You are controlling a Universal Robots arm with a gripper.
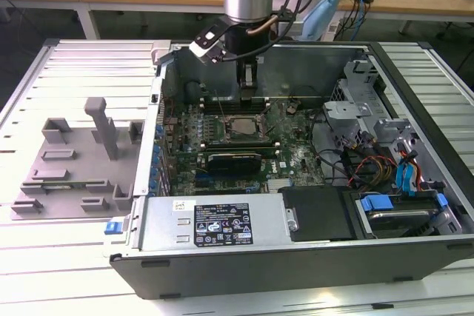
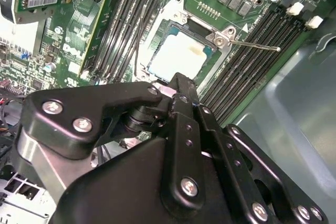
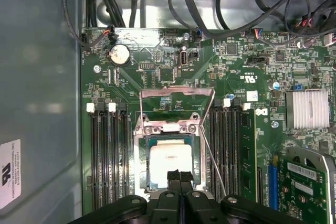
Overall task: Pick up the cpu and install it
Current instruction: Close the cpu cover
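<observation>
Exterior view, left to right: grey fixture [image 1: 74, 160] at 9 o'clock of open case [image 1: 296, 257]. Cpu [image 1: 241, 128] lying flat in socket [image 1: 215, 132], mid-board. Gripper [image 1: 249, 98] at 12 o'clock of it, clenched on nothing; contact unclear. First wrist view: load plate [image 3: 177, 94] raised, lever [image 3: 215, 167] free. Probably seating check: stay vertical, touch lightly, avoid sideways drag, steer clear of lever.

You face a black label [image 1: 223, 225] of white print and symbols on the grey metal cover [image 1: 163, 231], a small white sticker [image 1: 180, 206] beside it. In the first wrist view, a white sticker [image 3: 9, 174] sits on the case wall [image 3: 42, 103] and white markings dot the motherboard [image 3: 157, 77]. Most of the print can't be made out.
</observation>
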